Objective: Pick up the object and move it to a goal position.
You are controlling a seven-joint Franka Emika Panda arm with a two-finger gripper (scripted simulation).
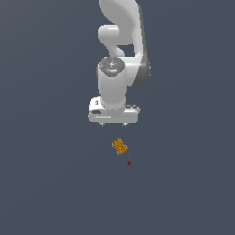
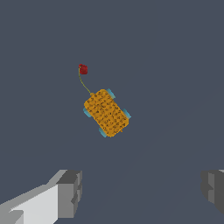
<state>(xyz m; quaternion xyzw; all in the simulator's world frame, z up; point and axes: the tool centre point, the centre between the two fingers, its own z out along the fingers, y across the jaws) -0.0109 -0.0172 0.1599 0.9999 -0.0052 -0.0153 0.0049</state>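
The object is a tiny orange-yellow speckled oblong block (image 1: 120, 147) with teal edges, lying on the dark grey surface; it also shows in the wrist view (image 2: 106, 113), lying askew. The goal, a tiny dark-red dot (image 1: 129, 163), sits just beside the block; in the wrist view the dot (image 2: 82, 69) joins the block by a thin greenish line. My gripper (image 1: 113, 124) hangs above the block, fingers barely showing in the exterior view. In the wrist view the gripper (image 2: 142, 192) is open and empty, with the grey fingers (image 2: 70, 192) wide apart and clear of the block.
The white arm (image 1: 119, 50) rises behind the gripper in the exterior view. A plain dark grey surface (image 1: 50, 174) lies all around, with no other objects in view.
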